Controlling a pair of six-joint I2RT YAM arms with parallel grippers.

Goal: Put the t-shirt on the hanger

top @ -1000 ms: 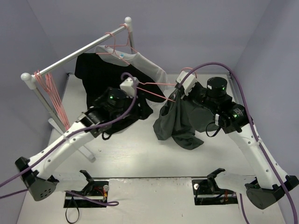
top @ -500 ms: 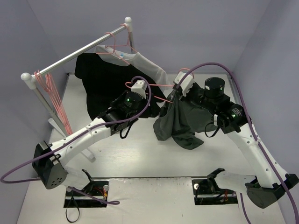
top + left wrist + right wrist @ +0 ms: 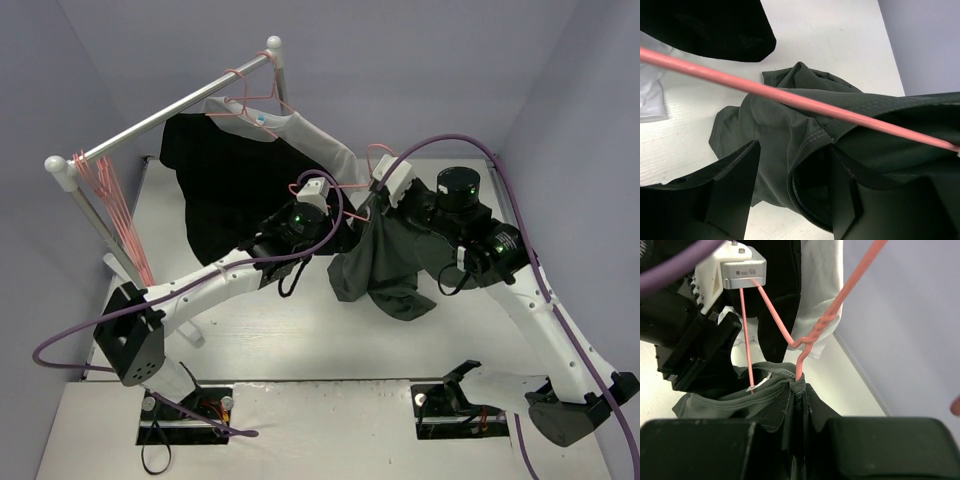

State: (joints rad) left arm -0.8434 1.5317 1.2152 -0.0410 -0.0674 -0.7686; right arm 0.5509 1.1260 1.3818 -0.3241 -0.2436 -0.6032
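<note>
The dark grey-green t-shirt point(image 3: 385, 262) hangs bunched from my right gripper point(image 3: 373, 207), its lower folds on the table. In the right wrist view my right gripper point(image 3: 800, 390) is shut on the shirt's collar point(image 3: 740, 396) together with the neck of the pink wire hanger point(image 3: 810, 335). A white neck label point(image 3: 756, 386) shows beside it. The hanger's wire point(image 3: 790, 97) crosses the left wrist view above the shirt point(image 3: 775, 130). My left gripper point(image 3: 795, 147) is open, with a hemmed opening of the shirt lying between its jaws; from above it point(image 3: 342, 233) is at the shirt's left edge.
A clothes rack's rail point(image 3: 170, 105) runs across the back left, with several spare pink hangers point(image 3: 110, 200) at its near end. A black shirt point(image 3: 225, 175) and a pale grey-white shirt point(image 3: 315, 138) hang from it, just behind my left arm. Walls close in on both sides.
My left arm has reached to the right, from beside the black shirt to the t-shirt's left edge. My right gripper has shifted slightly left, still holding collar and hanger.
</note>
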